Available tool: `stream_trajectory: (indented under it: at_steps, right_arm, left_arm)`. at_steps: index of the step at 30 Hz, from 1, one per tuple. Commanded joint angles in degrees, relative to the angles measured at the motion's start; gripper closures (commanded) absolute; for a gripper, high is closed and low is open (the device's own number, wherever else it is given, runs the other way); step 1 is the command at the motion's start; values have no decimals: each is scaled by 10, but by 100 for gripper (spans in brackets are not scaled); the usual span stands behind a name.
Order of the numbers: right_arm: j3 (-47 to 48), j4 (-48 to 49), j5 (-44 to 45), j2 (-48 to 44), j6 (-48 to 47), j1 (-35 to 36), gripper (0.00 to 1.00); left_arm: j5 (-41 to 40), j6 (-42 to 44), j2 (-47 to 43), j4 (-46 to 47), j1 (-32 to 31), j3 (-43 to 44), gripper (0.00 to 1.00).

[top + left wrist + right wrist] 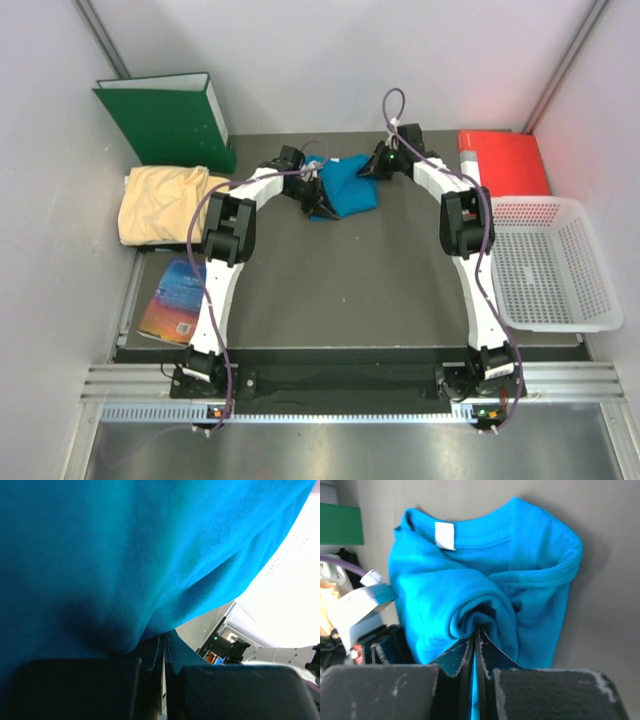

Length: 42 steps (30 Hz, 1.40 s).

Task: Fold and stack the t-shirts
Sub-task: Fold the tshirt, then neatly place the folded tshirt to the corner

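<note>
Near the bench's far edge the bunched teal t-shirt [350, 187] is clamped by the left gripper [163, 647] and the right gripper [476, 642] alike; layers could be dragged together and the fold lost; the yellow t-shirt [165, 203] is heaped at the far-left corner.

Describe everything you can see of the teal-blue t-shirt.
The teal-blue t-shirt looks like soft knit cloth. It is bunched into a loose, creased heap rather than spread flat, at the far middle of the dark table. Its ribbed collar shows, with a white neck label inside it. The left gripper and the right gripper are each shut on a pinched fold, from opposite sides.
</note>
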Motion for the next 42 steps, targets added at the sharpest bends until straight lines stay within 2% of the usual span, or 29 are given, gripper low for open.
stream_trajectory:
  at_steps: [1,6,10,15,17,19,21,22,24,28,29,31,35,37,38,42]
  right_arm:
    - [29,42,-1,26,16,-3,100]
    - [35,54,-2,51,39,-12,100]
    - [4,42,-9,37,19,-18,100]
    - [-49,11,-10,-21,-38,-18,100]
    - [-64,-3,-10,-52,-51,-18,100]
    - [-86,-10,-9,-86,-70,-18,100]
    - [-106,-22,-7,-109,-85,-18,100]
    - [-112,-25,-6,-131,-91,-18,100]
    - [-129,-34,-4,-152,-103,-17,100]
    - [-155,-57,1,-200,-122,-14,100]
    - [-162,-61,3,-207,-129,-12,100]
    - [-180,-67,6,-222,-137,-6,100]
    - [-202,-87,8,-237,-157,4,100]
    - [-205,-95,10,-242,-161,13,99]
    - [-205,-98,10,-244,-163,16,99]
    - [-191,-111,5,-240,-165,37,99]
  left_arm:
    - [-26,35,12,-47,-12,14,100]
    - [-35,41,17,-67,-19,11,100]
    - [-42,47,6,-69,-19,10,100]
    - [-83,55,-64,-33,-12,13,100]
    - [-139,62,-107,-27,-7,18,100]
    - [-211,77,-134,-38,7,21,93]
    - [-261,101,-171,-52,22,27,90]
    - [-285,112,-180,-63,26,31,80]
    - [-361,145,-207,-91,39,36,73]
    - [-513,178,-267,-128,54,17,37]
    - [-559,179,-279,-131,58,-1,23]
    - [-588,174,-319,-127,78,-39,4]
    - [-566,146,-361,-120,152,-83,1]
    - [-569,133,-374,-127,166,-100,1]
    - [-577,137,-375,-132,187,-103,1]
    - [-675,156,-369,-179,191,-93,1]
